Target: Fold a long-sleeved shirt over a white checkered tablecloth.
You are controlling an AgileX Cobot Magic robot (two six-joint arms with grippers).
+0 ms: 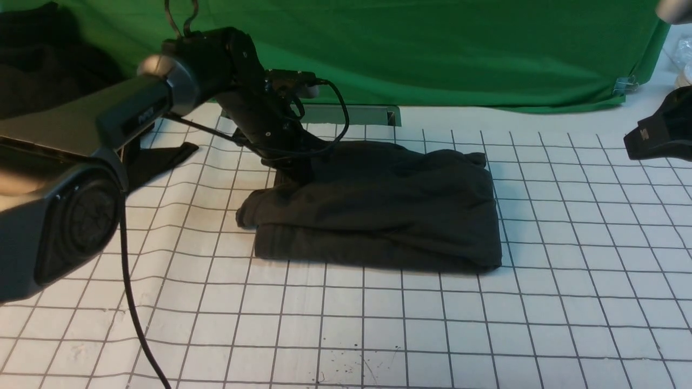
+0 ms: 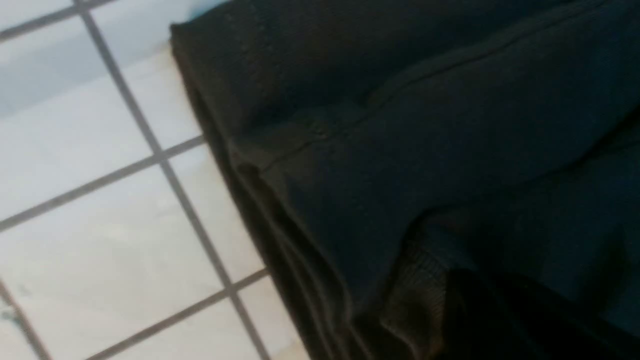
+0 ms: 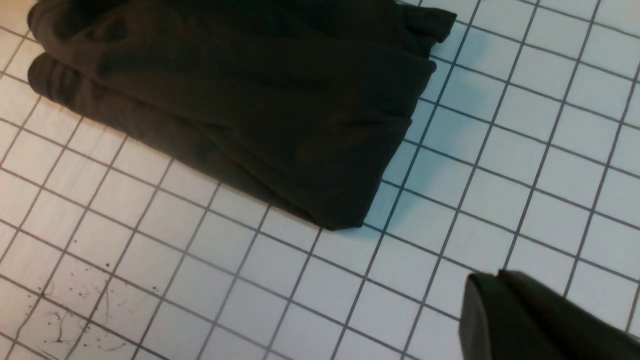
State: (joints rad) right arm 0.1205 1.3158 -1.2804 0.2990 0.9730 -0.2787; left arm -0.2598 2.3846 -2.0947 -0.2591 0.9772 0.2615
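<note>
Charcoal shirt (image 1: 378, 208) lies folded mid-tablecloth (image 1: 567, 281), long axis left-right. Left gripper (image 1: 294, 173) sits at its far-left edge, touching the cloth; fingers are shut. Right gripper (image 1: 657, 135) hangs well apart, far right, also shut. Left arm is nearer.

The dark charcoal folded long-sleeved cotton shirt (image 1: 378, 208) is lying as a low bundle in the middle of the white checkered tablecloth (image 1: 567, 302), taking up the centre. The black left arm (image 1: 254, 108) is leaning down over the bundle's far-left corner, blocking approach from that side, and its black cable (image 1: 135, 313) is trailing across the near-left cloth. The black right gripper (image 1: 657, 132) is hanging at the far right, well apart from the shirt. Open cloth is running along the whole near side and to the right. The green cloth backdrop (image 1: 432, 48) is closing off the far edge.
</note>
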